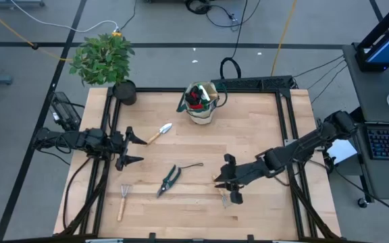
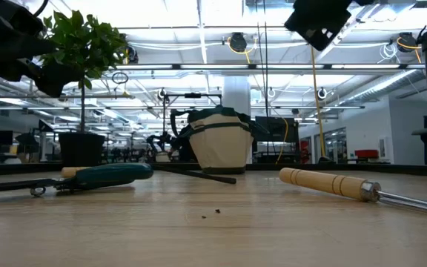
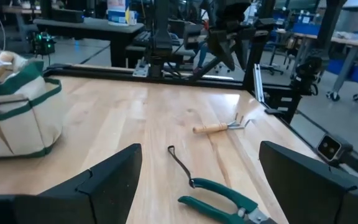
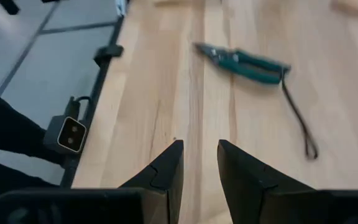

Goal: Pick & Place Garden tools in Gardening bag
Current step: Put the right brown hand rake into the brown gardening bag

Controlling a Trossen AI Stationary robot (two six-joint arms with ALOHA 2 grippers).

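From above, the gardening bag (image 1: 201, 104) stood at the counter's (image 1: 262, 128) twelve o'clock edge, a red-and-black glove (image 1: 194, 96) already showing inside. The left hand (image 1: 131, 148) hovered at nine o'clock with fingers spread wide and empty, a silver trowel (image 1: 159, 131) just off its tips toward one o'clock. The right hand (image 1: 231, 181) hung well above the table at five o'clock, fingers close together, right over a small wood-handled rake (image 1: 222, 194) whose long axis ran roughly twelve to six. The pruning shears (image 1: 169, 180) lay between the arms, and a second rake (image 1: 123, 200) lay at seven o'clock.

At counter height, the shears (image 2: 102, 176) and a wooden handle (image 2: 328, 182) lay flat in front of the bag (image 2: 219, 144).

The left wrist camera showed wide-set fingers (image 3: 104, 180), with shears (image 3: 222, 196) and rake (image 3: 219, 127) beyond.

The right wrist camera showed narrow fingers (image 4: 166, 168) holding nothing, with the shears (image 4: 247, 60) ahead. That arm seemed nearer the rake.
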